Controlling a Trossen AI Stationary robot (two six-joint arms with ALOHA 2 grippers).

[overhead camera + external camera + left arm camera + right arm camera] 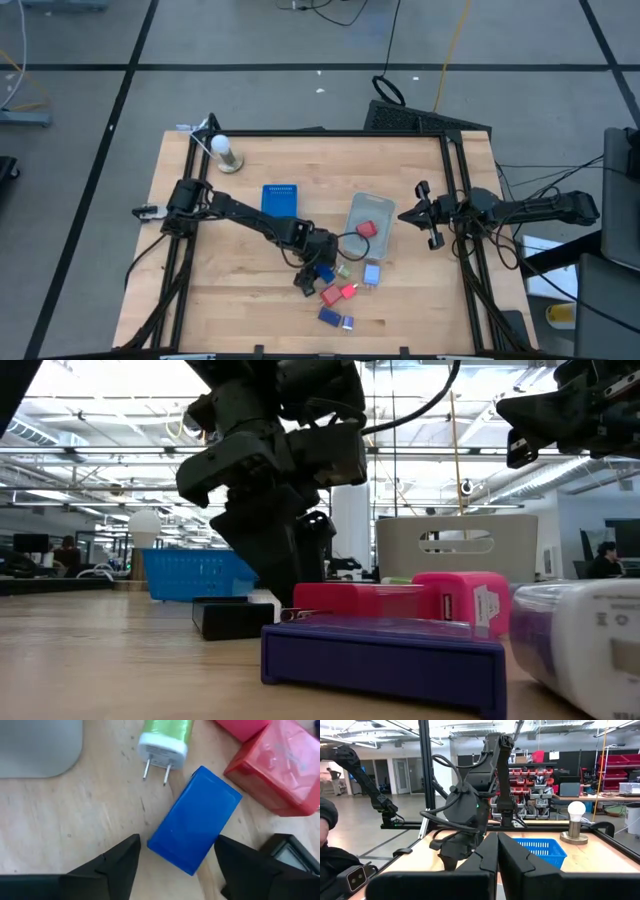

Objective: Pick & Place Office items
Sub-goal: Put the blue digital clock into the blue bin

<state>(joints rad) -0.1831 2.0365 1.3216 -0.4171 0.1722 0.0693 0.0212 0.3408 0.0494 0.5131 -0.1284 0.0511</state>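
Note:
The office items lie in a loose cluster near the table's front middle. Among them are a blue block [192,827], a green plug with white head [165,740], a red block [280,770], a pale blue piece [372,274] and a dark piece [290,855]. One more red piece [366,229] lies inside the clear grey bin [385,205]. My left gripper [177,842] points steeply down, open, its fingers standing on either side of the blue block's [325,271] near end. Whether they touch it, I cannot tell. My right gripper [496,855] is shut and held up at the table's right edge [430,215].
A flat blue tray [280,200] sits behind the cluster, toward the table's left. A lamp with a white bulb [222,150] stands at the far left corner. Two more blue pieces [329,316] lie near the front edge. Bare wood lies on the left and front right.

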